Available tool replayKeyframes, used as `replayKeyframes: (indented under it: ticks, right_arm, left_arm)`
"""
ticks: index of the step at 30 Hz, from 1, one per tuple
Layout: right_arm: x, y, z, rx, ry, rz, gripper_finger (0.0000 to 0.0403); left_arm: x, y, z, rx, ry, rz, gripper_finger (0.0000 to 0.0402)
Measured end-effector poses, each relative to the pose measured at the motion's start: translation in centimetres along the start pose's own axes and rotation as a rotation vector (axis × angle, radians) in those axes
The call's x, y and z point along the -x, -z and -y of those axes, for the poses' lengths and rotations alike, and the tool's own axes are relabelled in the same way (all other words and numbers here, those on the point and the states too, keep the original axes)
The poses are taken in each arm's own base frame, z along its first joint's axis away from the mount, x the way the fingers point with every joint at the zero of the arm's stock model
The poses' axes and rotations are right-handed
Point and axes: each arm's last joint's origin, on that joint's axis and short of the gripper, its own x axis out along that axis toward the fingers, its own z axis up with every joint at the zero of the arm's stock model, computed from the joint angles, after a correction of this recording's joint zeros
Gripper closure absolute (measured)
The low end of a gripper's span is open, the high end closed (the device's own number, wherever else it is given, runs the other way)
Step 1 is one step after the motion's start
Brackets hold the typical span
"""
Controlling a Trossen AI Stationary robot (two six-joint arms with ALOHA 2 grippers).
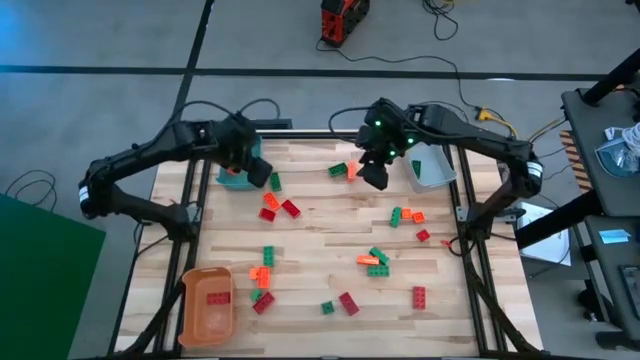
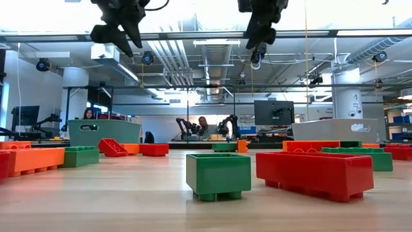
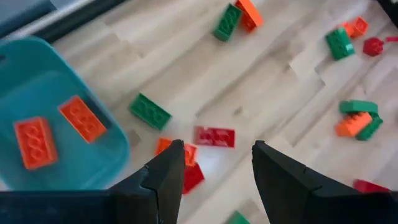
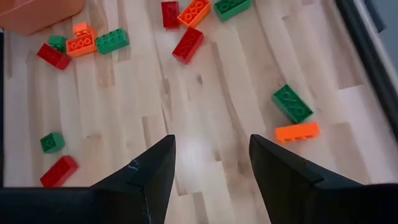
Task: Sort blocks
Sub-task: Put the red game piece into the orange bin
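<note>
Red, orange and green blocks lie scattered flat on the wooden table [image 1: 320, 240]. My left gripper [image 1: 262, 176] hangs open above the table beside the teal bin [image 1: 236, 172], over a red block [image 3: 214, 136] and an orange block [image 3: 188, 151]. Two orange blocks [image 3: 37, 142] [image 3: 82, 118] lie in the teal bin [image 3: 56, 81]. My right gripper [image 1: 374, 178] hangs open above bare wood at the far middle. It is near a green block [image 4: 292, 102] and an orange block [image 4: 297, 131]. Neither gripper holds anything.
A grey bin [image 1: 430, 168] stands at the far right. An orange bin [image 1: 207, 300] at the near left holds a red block [image 1: 217, 297]. Block clusters lie at mid left [image 1: 278, 205], mid right [image 1: 405, 215] and along the near side [image 1: 375, 262]. Bare wood shows between them.
</note>
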Motion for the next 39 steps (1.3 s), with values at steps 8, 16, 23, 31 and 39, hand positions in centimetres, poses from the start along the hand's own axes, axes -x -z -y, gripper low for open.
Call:
replayKeyframes:
  ticks: [8,16,23,31,39]
  right_arm:
    - [1.3,0.0,-0.4,0.052,0.005,0.077,0.0205]
    - [-1.3,-2.9,-0.8,0.178,-0.001,0.276,0.0192]
    - [-6.6,-6.3,-2.2,0.188,-0.056,0.465,0.0186]
    - [-10.6,-8.3,-2.8,0.115,0.008,0.509,0.0186]
    - [-9.5,-8.6,-2.8,0.072,0.077,0.510,0.0188]
  left_arm:
    - [0.3,1.8,1.8,0.047,0.019,-0.069,0.0237]
    - [3.5,3.4,3.6,0.076,0.054,-0.073,0.0237]
    - [7.9,4.7,2.5,0.040,-0.119,-0.056,0.0237]
    - [8.1,4.9,2.1,-0.156,-0.093,0.026,0.0237]
    - [2.8,6.9,1.4,-0.004,-0.078,0.065,0.0237]
